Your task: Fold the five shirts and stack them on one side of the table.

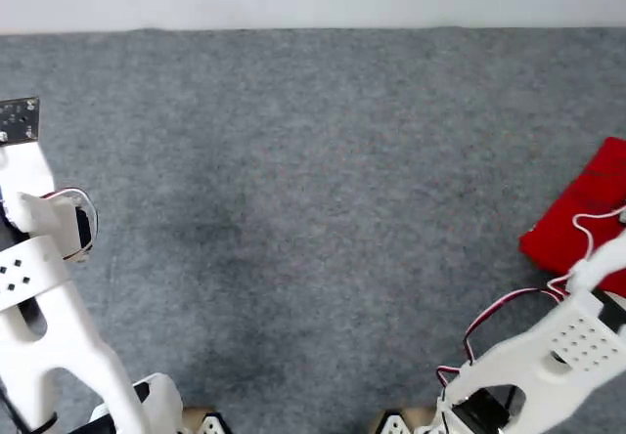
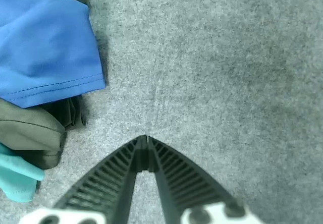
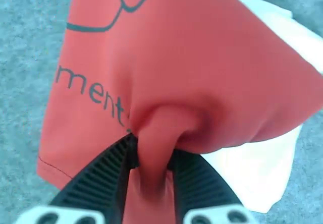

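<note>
Shirt (image 3: 202, 67), red, dark-lettered, in right claw (image 3: 151, 152)

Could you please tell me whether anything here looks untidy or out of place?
The blue shirt, olive shirt and teal shirt lie in a crumpled, overlapping heap, not a folded stack. The red printed shirt is puckered where the right gripper pinches it, over a white shirt.

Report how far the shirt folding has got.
Done: perhaps one, a white shirt lying under the red shirt. In hand: the right gripper is shut on a pinch of that red shirt. Left: the blue shirt, olive shirt and teal shirt lie in a loose heap beside the shut left gripper.
</note>
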